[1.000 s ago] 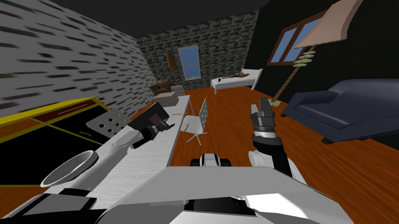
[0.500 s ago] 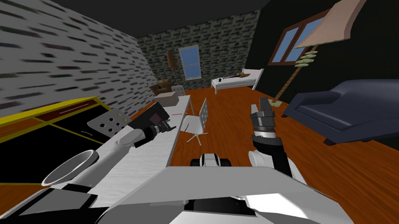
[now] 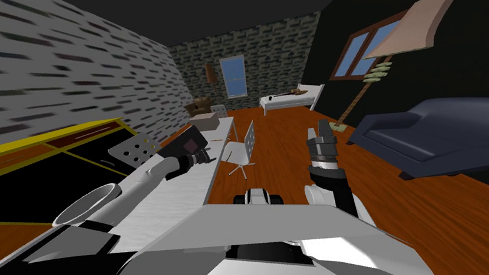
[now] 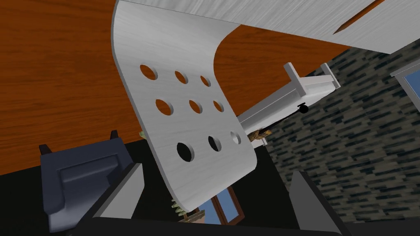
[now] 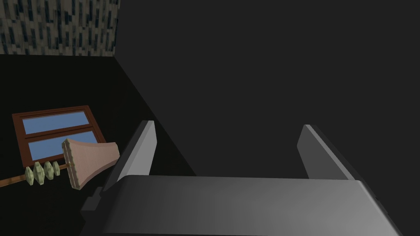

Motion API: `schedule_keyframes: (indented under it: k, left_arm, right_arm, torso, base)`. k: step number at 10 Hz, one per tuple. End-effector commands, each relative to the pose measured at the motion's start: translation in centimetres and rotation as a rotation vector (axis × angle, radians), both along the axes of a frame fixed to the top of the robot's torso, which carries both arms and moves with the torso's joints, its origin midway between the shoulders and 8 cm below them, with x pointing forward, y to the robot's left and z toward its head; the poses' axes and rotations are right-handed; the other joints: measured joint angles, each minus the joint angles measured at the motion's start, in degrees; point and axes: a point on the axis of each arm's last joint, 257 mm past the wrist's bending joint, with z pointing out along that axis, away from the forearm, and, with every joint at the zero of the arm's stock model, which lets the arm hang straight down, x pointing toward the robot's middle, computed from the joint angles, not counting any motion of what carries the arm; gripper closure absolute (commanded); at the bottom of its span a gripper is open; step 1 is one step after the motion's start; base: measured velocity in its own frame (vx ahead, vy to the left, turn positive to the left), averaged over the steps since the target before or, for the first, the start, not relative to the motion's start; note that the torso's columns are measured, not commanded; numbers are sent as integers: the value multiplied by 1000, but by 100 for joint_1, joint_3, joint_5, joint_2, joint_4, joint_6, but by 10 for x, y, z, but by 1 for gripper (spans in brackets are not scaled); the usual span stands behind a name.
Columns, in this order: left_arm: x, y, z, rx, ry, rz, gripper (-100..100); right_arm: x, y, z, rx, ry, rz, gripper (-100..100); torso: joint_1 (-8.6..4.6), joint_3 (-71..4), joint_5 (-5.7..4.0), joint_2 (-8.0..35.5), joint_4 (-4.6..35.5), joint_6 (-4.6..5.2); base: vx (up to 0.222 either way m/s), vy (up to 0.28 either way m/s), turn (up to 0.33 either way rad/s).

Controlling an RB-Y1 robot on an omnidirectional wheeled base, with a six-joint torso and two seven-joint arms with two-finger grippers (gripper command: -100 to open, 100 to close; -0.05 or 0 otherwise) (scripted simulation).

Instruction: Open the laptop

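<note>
- White desk (image 3: 198, 183) runs along the left wall; the left arm reaches out over it.
- Left gripper (image 4: 218, 170): fingers spread, nothing between them. It points off the desk edge toward a white chair (image 4: 184, 127) with round holes in its back, with floor and a dark sofa (image 3: 457, 129) beyond.
- Laptop: in the head view a dark slab-like shape sits on the desk right at the left gripper. This is the laptop, not the gripper's own dark body. It lies on the desk top, about midway along, just beside the hand.
- Right gripper (image 5: 226, 123): fingers spread, empty, held upright over the floor, well apart from the desk. It faces mostly the dark ceiling, with a lamp (image 5: 90, 162) off to one side.
- Progress, as a judgement: early. No finger is on a lid and no raised lid is visible.
- Left to do: turn the left gripper back to the desk top, find the lid's front edge, and lift it.
- Risk: with the hand aimed at the chair, a blind move could sweep things off the desk.
</note>
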Motion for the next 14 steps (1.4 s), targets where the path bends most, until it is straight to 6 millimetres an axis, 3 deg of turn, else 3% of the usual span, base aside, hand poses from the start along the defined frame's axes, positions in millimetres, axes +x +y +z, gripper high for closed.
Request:
schedule_keyframes:
  k: [1, 7, 14]
  left_arm:
    - [-4, -5, -11, 110, 15, -80, -100]
    - [-14, 6, -40, 330, 47, -187, -100]
    - [-22, 33, -63, 582, 74, -292, -100]
  right_arm:
    - [0, 0, 0, 0, 0, 0, 0]
    - [0, 0, 0, 0, 0, 0, 0]
    - [0, 0, 0, 0, 0, 0, 0]
  torso:
    - [1, 1, 0, 1, 0, 0]
    - [-4, -2, -1, -4, -1, 0]
    - [-3, -2, -1, -4, -1, 1]
  base:
    - [12, -9, 79]
    - [9, -9, 11]
    - [6, -7, 7]
